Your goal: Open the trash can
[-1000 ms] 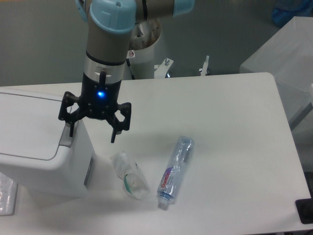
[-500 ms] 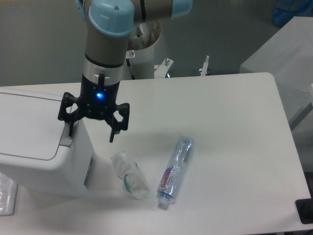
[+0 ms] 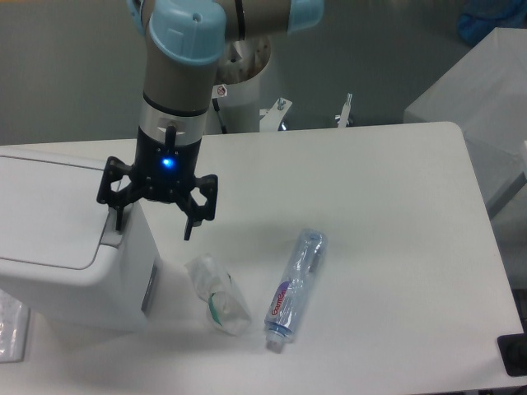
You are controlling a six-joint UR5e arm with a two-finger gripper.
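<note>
Hanging with its two black fingers spread wide and nothing between them, the gripper point(image 3: 154, 224) sits at the right edge of the trash can point(image 3: 70, 239), one fingertip point(image 3: 119, 222) down at the grey push tab point(image 3: 113, 230) on the lid's right rim, though whether it actually presses the tab cannot be told, while the other fingertip point(image 3: 188, 232) hangs past the bin's side wall over the white table point(image 3: 370, 206). The trash can, a large white boxy bin with its flat lid shut, stands at the table's left end and runs out of view at the left edge. The arm point(image 3: 177, 78) comes down from above the bin's right rim, wrist pointing down at a tilt, a blue light glowing on the gripper's body. To the right of the bin, near its side wall, lies a crumpled clear wrapper point(image 3: 218, 295), and just beyond that a clear plastic bottle point(image 3: 295, 288) on its side, cap end toward the table's front edge. Beyond the bottle, the tabletop stretches away from the bin to its rounded far corner.
</note>
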